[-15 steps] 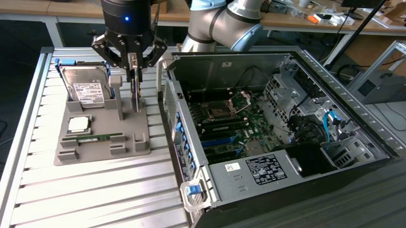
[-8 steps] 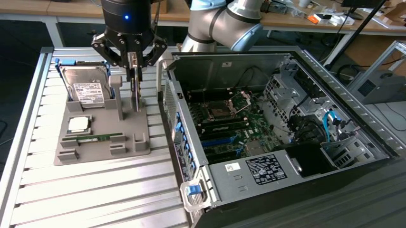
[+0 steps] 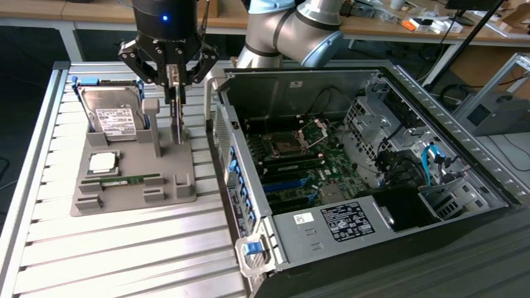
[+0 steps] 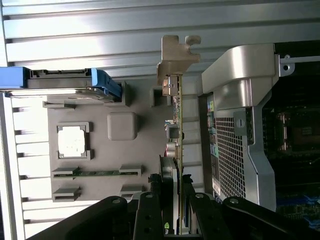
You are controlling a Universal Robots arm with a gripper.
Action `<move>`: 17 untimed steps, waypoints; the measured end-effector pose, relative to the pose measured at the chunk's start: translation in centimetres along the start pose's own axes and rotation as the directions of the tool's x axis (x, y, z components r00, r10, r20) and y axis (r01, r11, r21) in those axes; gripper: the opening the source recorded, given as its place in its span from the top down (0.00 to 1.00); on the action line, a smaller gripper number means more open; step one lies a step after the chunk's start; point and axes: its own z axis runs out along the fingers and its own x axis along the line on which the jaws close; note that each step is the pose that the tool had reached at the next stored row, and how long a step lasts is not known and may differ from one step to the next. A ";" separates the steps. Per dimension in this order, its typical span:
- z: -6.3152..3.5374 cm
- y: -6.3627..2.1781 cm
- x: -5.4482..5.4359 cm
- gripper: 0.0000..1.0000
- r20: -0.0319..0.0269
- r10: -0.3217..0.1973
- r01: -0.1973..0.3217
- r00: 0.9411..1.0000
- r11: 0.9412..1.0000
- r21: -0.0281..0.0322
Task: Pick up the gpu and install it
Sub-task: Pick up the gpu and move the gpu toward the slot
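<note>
**Holding the gpu (image 3: pixel 176 115) upright over the grey holder (image 3: pixel 133 195)**

We see the hand (image 3: pixel 172 77) pointing straight down above the holder, at the end of the arm (image 3: pixel 290 31). Its fingers (image 4: pixel 149 212) are pressed together on the upper edge of the gpu, one on each face of the card, so the hand is clamped on it.

The gpu hangs directly under the hand. It stands on its edge, and in the exterior view its thin side is turned to us. Its lower edge is at the surface of the holder or just above it; we cannot tell if it touches. In the wrist view the silver metal bracket (image 4: pixel 176 55) sits at one end of the card, away from the fingers.

Beside the hand, toward the exterior view's left, a hard drive (image 3: pixel 112 115) leans in its place on the same holder. Under the hand and further to that side sit a processor chip (image 3: pixel 103 162) and a green memory stick (image 3: pixel 128 180), the chip flat and the stick on its long edge.

On the other side of the hand, toward the exterior view's right, the computer case (image 3: pixel 298 73) lies open, just beside the holder. The mainboard (image 3: pixel 290 155) inside it is well apart from the hand. Holder and case rest on the ribbed metal table (image 3: pixel 124 254).
</note>
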 end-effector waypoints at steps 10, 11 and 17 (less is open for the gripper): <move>-0.25 0.01 0.0 0.73 0.000 0.000 0.000 1.000 1.000 0.000; -0.27 0.01 0.0 0.73 0.000 0.000 0.000 1.000 1.000 0.000; -0.40 0.02 0.0 0.73 0.000 0.000 0.000 1.000 1.000 0.000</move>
